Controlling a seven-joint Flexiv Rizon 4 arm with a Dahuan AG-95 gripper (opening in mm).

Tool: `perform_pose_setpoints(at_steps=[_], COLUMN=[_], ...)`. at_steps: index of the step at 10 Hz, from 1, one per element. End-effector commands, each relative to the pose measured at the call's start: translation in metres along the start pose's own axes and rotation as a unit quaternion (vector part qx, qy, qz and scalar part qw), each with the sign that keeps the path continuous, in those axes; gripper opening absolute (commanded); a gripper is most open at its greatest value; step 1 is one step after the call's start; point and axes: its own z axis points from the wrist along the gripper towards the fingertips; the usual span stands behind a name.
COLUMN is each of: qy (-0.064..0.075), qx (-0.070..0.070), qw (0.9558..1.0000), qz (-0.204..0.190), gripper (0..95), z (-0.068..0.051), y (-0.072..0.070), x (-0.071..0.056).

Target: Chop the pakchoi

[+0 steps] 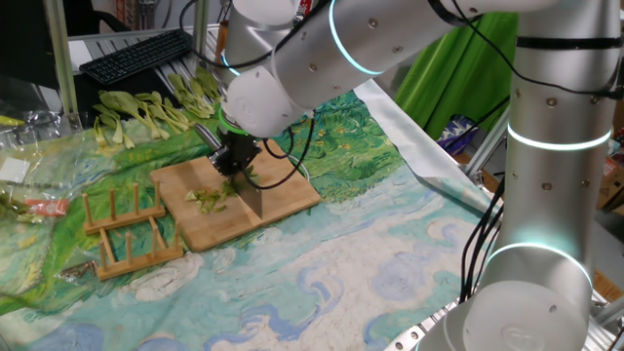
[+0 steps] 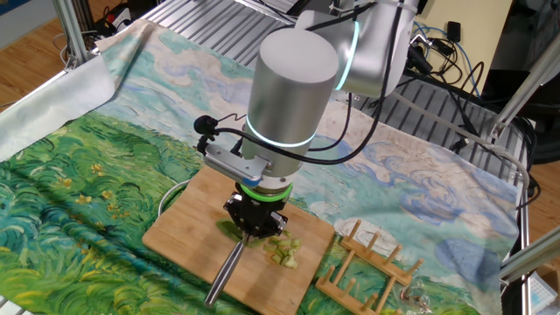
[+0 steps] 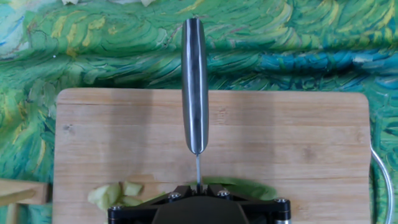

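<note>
The pakchoi lies on the bamboo cutting board [image 1: 288, 177] as a small heap of pale cut pieces [image 1: 209, 198], with a dark green leaf part under the hand [image 3: 249, 186]. The pieces also show in the other fixed view [image 2: 283, 253] and in the hand view [image 3: 115, 194]. My gripper [image 1: 237, 159] is low over the board [image 2: 188, 229], right above the pakchoi, and is shut on a knife [image 3: 194, 87]. The knife's steel handle [image 2: 224, 275] sticks out past the hand. The blade [image 1: 253, 200] points down at the board [image 3: 298, 143]. The jaws themselves are hidden by the hand's body [image 3: 198, 188].
Several whole, larger pakchoi stalks [image 1: 146, 112] lie behind the board. A wooden rack [image 1: 127, 229] stands beside the board, close to the cut pieces [image 2: 367, 262]. A keyboard [image 1: 136, 54] is at the back. A metal carrying handle is fixed to the board's edge.
</note>
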Motion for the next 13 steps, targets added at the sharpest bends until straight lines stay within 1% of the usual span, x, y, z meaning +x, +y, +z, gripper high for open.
perform_pose_setpoints(at_steps=[1,2,4,5,8,11,12,13], qy=[-0.005,-0.005,-0.001,0.002,0.004,0.004,0.004,0.003], qx=[0.001,-0.004,-0.004,-0.003,-0.001,0.002,0.003,0.002], qw=[1.0,0.9999,1.0,1.0,1.0,0.9998,0.9997,0.9995], qz=[0.007,0.008,0.006,0.004,-0.004,-0.018,-0.025,-0.03], gripper=[0.0,0.0,0.0,0.0,0.0,0.0,0.0,0.0], z=[-0.004,-0.003,-0.007,-0.01,-0.023,-0.036,-0.04,-0.039], y=[0.006,0.007,0.007,0.006,0.002,-0.007,-0.015,-0.021], x=[-0.002,-0.002,-0.002,-0.002,-0.001,-0.007,-0.009,-0.01])
